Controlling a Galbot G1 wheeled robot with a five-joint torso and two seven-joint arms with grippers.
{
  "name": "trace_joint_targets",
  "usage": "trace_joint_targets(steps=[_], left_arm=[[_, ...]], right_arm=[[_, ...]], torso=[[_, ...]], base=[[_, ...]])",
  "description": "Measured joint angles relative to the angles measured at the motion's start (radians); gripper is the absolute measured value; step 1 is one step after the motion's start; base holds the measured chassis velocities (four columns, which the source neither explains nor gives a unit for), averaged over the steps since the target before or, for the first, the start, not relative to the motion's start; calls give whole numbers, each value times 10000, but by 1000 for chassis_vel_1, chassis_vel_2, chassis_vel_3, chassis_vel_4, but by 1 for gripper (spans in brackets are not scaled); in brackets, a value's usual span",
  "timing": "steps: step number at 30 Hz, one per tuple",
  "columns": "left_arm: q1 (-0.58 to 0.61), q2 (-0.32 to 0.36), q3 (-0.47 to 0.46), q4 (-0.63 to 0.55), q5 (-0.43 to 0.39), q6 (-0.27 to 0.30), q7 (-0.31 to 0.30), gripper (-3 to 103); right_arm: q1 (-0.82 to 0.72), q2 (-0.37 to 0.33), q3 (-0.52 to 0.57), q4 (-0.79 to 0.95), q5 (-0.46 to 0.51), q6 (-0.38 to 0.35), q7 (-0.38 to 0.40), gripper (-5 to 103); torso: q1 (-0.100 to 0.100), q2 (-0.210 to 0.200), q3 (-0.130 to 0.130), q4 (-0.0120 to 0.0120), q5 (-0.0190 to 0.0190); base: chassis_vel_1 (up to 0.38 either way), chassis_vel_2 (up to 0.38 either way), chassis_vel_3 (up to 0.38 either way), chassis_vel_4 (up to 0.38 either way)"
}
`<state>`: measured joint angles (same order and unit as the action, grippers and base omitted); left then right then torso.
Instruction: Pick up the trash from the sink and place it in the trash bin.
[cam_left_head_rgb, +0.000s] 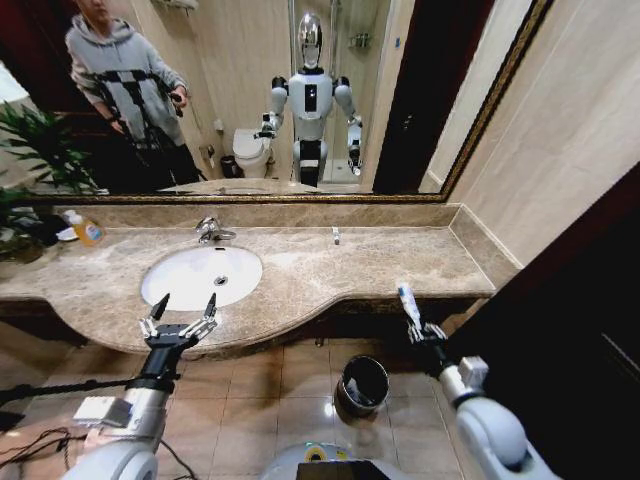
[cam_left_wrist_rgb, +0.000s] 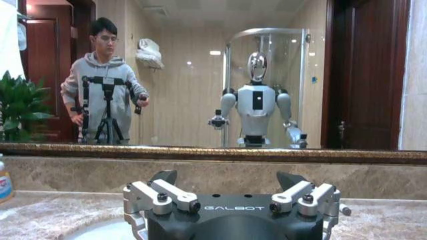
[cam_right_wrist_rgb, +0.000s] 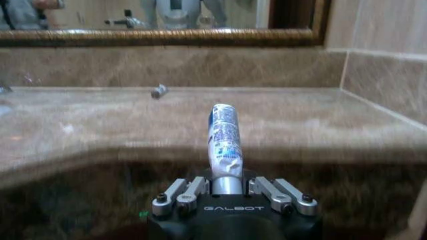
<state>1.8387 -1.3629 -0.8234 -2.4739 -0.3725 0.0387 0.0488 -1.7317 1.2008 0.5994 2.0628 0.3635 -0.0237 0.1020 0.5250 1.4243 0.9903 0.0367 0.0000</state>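
The right gripper (cam_left_head_rgb: 412, 322) has its jaws closed on a white toiletry tube (cam_right_wrist_rgb: 223, 137), held upright off the desk's (cam_left_head_rgb: 380, 265) near edge, above and right of the trash bin (cam_left_head_rgb: 364, 384) on the floor. To finish well, carry it left until directly over the rim, lower, then release. The left gripper (cam_left_head_rgb: 183, 318) hovers, jaws wide and empty, near the sink (cam_left_head_rgb: 200, 275).

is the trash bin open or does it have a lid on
Open. The trash bin stands upright on the floor tiles below the counter, and the head view looks straight past its shiny rim into the dark inside; no lid covers it.
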Motion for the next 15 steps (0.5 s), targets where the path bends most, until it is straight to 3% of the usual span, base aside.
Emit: trace_joint_targets(steps=[7,11,15], left_arm=[[0,0,0,1,0,0,0,100],[0,0,0,0,0,0,0,100],[0,0,0,1,-1,0,0,100]], right_arm=[[178,371,-753,-1827,-787,947,-407,25],[1694,739,-1403,-4949,-1331,1630,-399,25],[2437,810,-1754,-6525,-1454,1837,-563,25]], torso=[[0,0,1,-1,-3],[2,-1,1,2,1],[3,-2,2,2,2]], base=[[0,0,0,0],[0,0,0,0],[0,0,0,0]])
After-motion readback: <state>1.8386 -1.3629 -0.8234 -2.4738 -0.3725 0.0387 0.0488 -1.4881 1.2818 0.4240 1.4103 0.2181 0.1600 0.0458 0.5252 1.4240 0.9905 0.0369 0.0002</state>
